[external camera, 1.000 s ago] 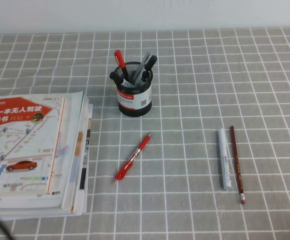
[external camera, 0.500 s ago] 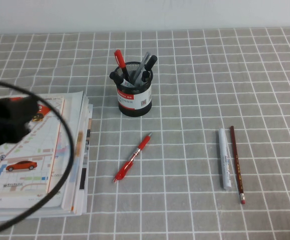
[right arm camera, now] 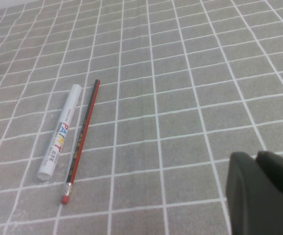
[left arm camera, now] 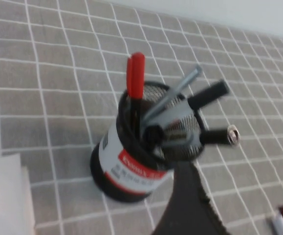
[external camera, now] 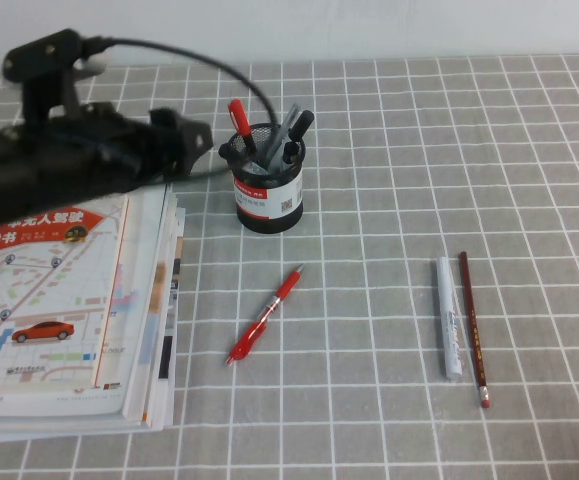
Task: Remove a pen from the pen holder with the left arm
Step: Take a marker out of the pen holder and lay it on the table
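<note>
Left gripper (external camera: 195, 140) has come beside the black mesh pen holder (external camera: 267, 200), opening I cannot tell; grasp follows; right gripper (right arm camera: 256, 164) hovers over desk (right arm camera: 180, 98), fingers closed.

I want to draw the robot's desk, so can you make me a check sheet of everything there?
Surface: grey checked cloth, flat.
Job's things: black mesh pen holder, upright; red-capped pen and dark pens standing in it.
Clutter: loose red pen, white paint marker, pencil; book stack at left.
Grippers: left gripper beside the holder; right gripper shut, above the cloth near the marker.
Cables: black cable arcs from the left arm.
Surroundings: white wall behind.
</note>
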Available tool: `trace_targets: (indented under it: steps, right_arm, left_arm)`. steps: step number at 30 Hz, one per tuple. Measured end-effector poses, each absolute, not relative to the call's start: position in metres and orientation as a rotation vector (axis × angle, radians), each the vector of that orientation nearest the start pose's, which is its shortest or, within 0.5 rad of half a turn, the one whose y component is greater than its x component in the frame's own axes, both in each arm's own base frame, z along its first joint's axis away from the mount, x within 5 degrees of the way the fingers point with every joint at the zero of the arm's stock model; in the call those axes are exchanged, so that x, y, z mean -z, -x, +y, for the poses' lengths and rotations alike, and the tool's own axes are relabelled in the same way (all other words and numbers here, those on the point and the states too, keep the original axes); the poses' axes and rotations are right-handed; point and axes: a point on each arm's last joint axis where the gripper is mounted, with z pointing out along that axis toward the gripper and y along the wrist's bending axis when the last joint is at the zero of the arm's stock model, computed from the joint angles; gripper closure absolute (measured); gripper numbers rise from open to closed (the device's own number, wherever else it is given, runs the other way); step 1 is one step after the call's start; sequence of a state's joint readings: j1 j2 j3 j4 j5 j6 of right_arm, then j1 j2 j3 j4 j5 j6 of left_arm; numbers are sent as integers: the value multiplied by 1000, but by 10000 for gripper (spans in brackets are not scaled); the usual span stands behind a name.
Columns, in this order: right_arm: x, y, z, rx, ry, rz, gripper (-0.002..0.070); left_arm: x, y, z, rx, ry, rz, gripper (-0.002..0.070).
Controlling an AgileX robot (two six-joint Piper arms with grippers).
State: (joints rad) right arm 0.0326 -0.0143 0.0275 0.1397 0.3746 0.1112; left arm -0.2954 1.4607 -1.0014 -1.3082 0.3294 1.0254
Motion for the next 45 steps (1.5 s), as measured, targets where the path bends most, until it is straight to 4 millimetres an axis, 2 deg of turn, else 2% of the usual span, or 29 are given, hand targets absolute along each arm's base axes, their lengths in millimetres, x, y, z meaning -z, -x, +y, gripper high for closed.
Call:
trace_targets:
  steps: [6, 13, 23, 29, 37, 42, 45]
  right_arm:
    - [-171, -52, 6, -237, -160, 1868, 689]
    - [-171, -52, 6, -237, -160, 1868, 689]
    - [-171, -52, 6, -237, -160, 1868, 689]
    - [-171, -52, 6, -237, -160, 1868, 689]
    - [-171, -52, 6, -237, -160, 1868, 689]
    - [-171, -52, 6, -237, -160, 1868, 689]
    - [-171, -52, 6, -237, -160, 1868, 689]
  left_arm:
    - [-283, -348, -136, 691, -200, 2074, 264]
    - [-268, -373, -147, 728, -230, 2090, 263]
    - [-250, -385, -155, 722, -250, 2122, 263]
    - [-239, -382, -173, 703, -303, 2139, 274]
    - [-238, -384, -172, 635, -270, 2133, 400]
    - [-238, -385, -172, 637, -266, 2133, 560]
    - [-238, -385, -172, 637, -266, 2132, 558]
